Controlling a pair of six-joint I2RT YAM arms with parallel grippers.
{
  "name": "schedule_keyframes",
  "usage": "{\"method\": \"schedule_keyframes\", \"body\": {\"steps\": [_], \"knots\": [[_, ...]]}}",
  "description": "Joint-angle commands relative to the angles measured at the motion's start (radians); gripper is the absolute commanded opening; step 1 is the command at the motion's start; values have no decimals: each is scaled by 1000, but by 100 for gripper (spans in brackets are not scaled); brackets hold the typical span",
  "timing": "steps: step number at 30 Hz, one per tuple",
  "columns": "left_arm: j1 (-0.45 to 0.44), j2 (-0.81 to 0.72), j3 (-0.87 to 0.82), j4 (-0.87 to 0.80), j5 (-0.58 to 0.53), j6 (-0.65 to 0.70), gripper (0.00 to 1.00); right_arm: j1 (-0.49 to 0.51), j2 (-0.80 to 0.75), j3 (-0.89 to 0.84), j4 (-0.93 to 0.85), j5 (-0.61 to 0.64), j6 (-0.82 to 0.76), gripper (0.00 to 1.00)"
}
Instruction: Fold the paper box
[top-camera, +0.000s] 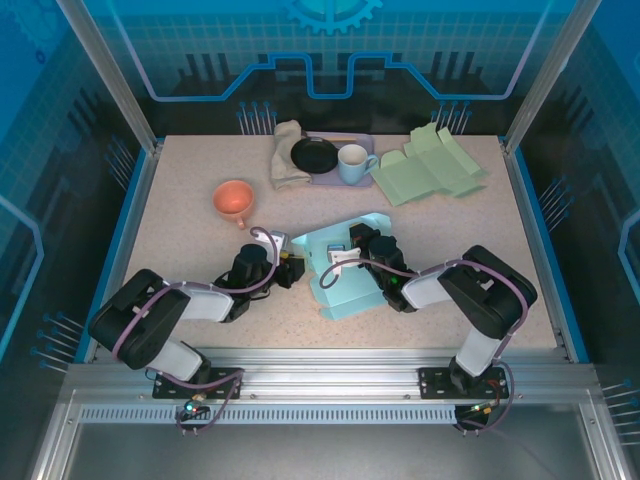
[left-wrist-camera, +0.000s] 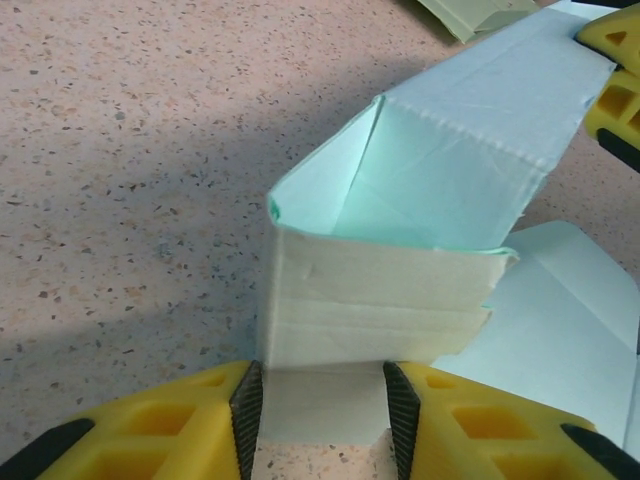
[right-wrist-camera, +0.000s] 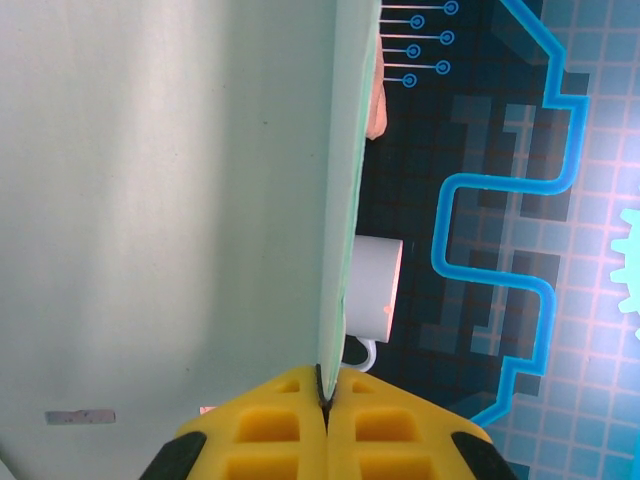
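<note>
The light blue paper box lies half folded at the table's middle, between both arms. In the left wrist view its near end wall stands up, with an open folded corner behind it. My left gripper sits at the box's left end. A flap fills the gap between its pads and meets both of them. My right gripper is shut on the edge of an upright box panel. Its yellow fingers also appear at the box's far end.
An orange cup stands at the back left. Behind the box are a crumpled cloth and a tray holding a black dish and a light blue mug. A flat green paper box lies at the back right.
</note>
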Motion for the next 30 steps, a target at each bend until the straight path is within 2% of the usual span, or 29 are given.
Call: {"method": "schedule_keyframes", "body": {"steps": [1,5,13,25,30], "knots": [[-6,-15,-13,52,52,11,39,4,35,-9,12,11,4,0],[-7,-9,-12,61,70,13,32,4,42,-8,33,22,-5,0],[-28,-6,9,54,77,10,33,5,96,-37,200,49,-29,0],[-66,56,77,12,13,8,40,9,111,-43,217,48,-35,0],[-67,75,95,-8,-31,8,50,8,116,-43,217,44,-35,0]]}}
